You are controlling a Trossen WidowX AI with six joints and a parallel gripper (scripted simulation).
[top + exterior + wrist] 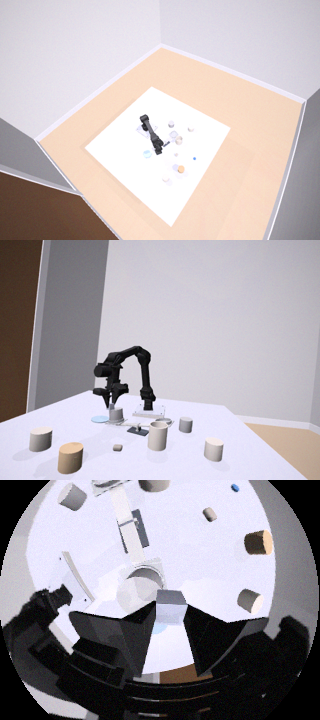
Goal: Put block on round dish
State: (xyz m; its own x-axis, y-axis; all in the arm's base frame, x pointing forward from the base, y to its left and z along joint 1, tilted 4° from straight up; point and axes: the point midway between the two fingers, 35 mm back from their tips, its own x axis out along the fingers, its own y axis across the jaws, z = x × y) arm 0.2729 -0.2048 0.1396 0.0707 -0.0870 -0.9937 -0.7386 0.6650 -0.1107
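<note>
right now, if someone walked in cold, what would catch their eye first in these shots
The black arm arching over the white table dominates, its gripper shut on a small grey block just above the upside-down cup still sitting on the balance's near end. Next come the pale blue round dish beside that cup and the other upside-down cup standing off the balance, whose far pan is bare.

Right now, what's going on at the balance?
The gripper is shut on the small grey block, holding it in the air close to the upside-down cup on one end of the balance. The other cup stands upside down on the table. The block is not yet on the blue dish.
</note>
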